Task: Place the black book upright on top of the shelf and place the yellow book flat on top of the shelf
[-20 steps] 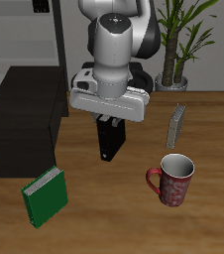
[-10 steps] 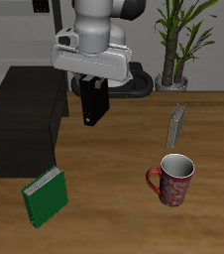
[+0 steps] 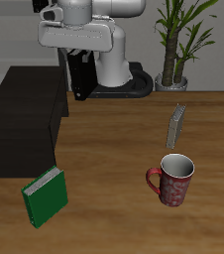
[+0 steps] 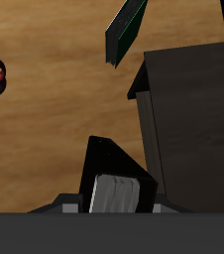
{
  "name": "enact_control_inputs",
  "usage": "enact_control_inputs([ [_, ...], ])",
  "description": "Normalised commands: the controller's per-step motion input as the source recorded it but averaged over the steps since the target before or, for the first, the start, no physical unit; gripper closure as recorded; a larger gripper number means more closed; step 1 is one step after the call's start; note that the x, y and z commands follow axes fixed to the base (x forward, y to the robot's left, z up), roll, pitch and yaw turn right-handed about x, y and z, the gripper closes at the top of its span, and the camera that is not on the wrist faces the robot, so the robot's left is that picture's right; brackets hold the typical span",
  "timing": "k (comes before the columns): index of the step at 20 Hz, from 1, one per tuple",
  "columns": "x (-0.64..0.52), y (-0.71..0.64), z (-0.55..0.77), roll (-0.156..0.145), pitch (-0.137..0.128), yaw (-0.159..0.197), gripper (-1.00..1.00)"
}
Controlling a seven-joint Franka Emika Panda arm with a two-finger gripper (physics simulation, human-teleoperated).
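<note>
— So, where does the pincer stand?

— High, beside the shelf, near its upper edge. Its jaws are clamped on the black book, which hangs below them, upright, just off the shelf's side wall and not yet over the flat top. From the wrist camera the book sits right under the pincer, with the shelf close alongside.

— How will that book handle?

— I judge it light and stiff — a thin hard-covered slab. The covers look smooth, so it may slip if the squeeze is slack. Held near the top edge as it is, it can swing a little; a thin book set on end will also tip easily once released.

— And the yellow book?

— Well apart from the pincer, out on the table, propped on edge beyond the red mug. Thin too, probably light. I would pinch it across its covers near the upper edge, since the faces are the only broad, firm surfaces on offer.

— Anything else nearby?

— A green book stands on the table in front of the shelf, below and forward of the pincer — not part of this job
</note>
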Motion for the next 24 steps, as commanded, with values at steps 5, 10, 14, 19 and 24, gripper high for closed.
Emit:
enact_control_inputs([
  [5, -0.59, -0.63, 0.32, -0.010, -0.045, -0.032, 1.00],
  [10, -0.29, -0.37, 0.19, -0.029, -0.039, -0.008, 1.00],
  [14, -0.27, -0.62, 0.26, -0.108, -0.065, -0.103, 1.00],
  [19, -0.09, -0.36, 0.09, -0.127, -0.008, -0.214, 1.00],
  [24, -0.25, -0.16, 0.04, -0.107, -0.016, -0.200, 1.00],
])
